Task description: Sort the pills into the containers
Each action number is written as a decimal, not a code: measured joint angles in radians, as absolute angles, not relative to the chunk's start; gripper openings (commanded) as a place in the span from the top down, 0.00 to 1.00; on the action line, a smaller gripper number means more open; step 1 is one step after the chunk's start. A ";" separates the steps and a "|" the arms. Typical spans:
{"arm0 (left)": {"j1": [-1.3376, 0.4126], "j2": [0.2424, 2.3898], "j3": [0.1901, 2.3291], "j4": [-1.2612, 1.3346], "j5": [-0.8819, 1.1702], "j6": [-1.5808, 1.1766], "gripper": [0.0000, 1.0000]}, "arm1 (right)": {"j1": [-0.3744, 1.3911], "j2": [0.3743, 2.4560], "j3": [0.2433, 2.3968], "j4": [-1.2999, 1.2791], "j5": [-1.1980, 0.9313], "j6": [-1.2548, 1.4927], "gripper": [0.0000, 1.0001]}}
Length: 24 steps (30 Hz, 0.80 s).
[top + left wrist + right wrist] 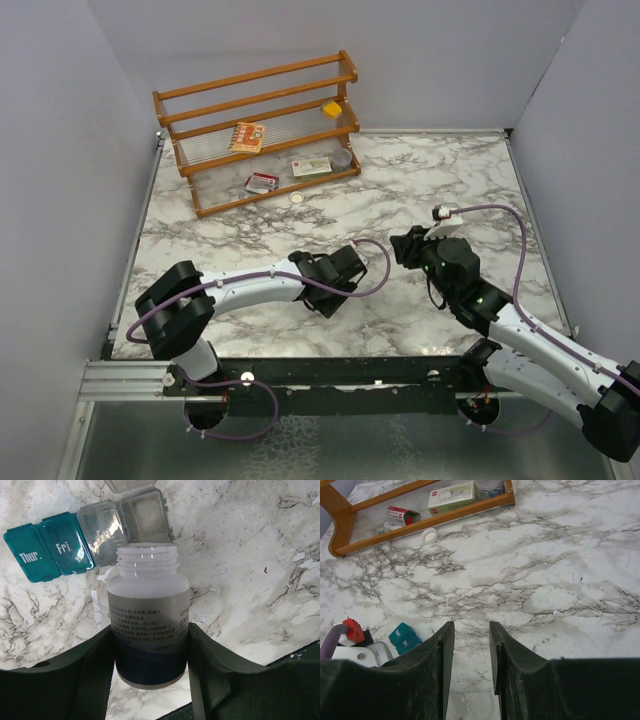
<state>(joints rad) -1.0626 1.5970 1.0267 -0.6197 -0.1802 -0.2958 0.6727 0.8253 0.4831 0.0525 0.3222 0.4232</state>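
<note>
My left gripper [150, 630] is shut on an uncapped greyish-white pill bottle [149, 605] with a printed label, held low over the marble table. The bottle's open mouth points at the strip of containers [65, 547]. The strip has teal lids marked "Thur." and "Fri." and translucent grey compartments [145, 515], one with its lid raised and one shut. In the right wrist view the teal end of the containers [405, 637] shows beside my left gripper. My right gripper [470, 625] is open and empty, just right of the left gripper [348, 266]. No pills show.
A wooden rack [262, 125] stands at the back left and holds small boxes and a yellow item. A white bottle cap [297, 199] lies on the marble in front of it. Grey walls close in the table at the left, back and right.
</note>
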 measured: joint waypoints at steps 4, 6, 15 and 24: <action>-1.063 1.599 1.044 -0.648 -0.181 -0.296 1.00 | 0.673 0.825 0.481 0.053 0.322 0.423 0.66; -1.063 1.602 1.058 -0.666 -0.183 -0.296 1.00 | 0.673 0.825 0.480 0.053 0.321 0.423 0.66; -1.065 1.635 1.107 -0.725 -0.206 -0.287 1.00 | 0.673 0.823 0.476 0.054 0.319 0.423 0.66; -1.065 1.668 1.137 -0.759 -0.217 -0.274 1.00 | 0.673 0.812 0.467 0.054 0.319 0.424 0.66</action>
<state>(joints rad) -1.0645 1.6680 1.1374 -0.7589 -0.2169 -0.2741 0.6727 0.8120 0.4675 0.0536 0.3195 0.4236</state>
